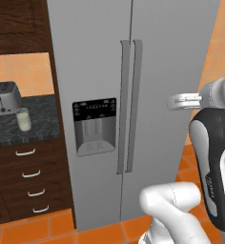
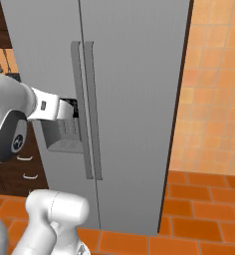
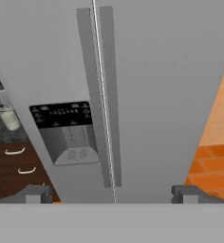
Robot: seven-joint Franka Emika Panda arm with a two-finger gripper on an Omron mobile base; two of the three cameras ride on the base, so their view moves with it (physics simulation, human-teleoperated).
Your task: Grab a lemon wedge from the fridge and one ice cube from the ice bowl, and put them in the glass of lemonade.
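Ahead, your gripper (image 3: 111,195) hangs released, well clear of the fridge (image 1: 152,57); both doors shut; one glass of lemonade (image 1: 23,119) near the bench (image 1: 43,126) front edge beside one toaster (image 1: 4,97).

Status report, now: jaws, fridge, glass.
Gripper jaws open, empty, facing fridge. Both doors shut, handles untouched. Glass of lemonade on counter beside toaster.
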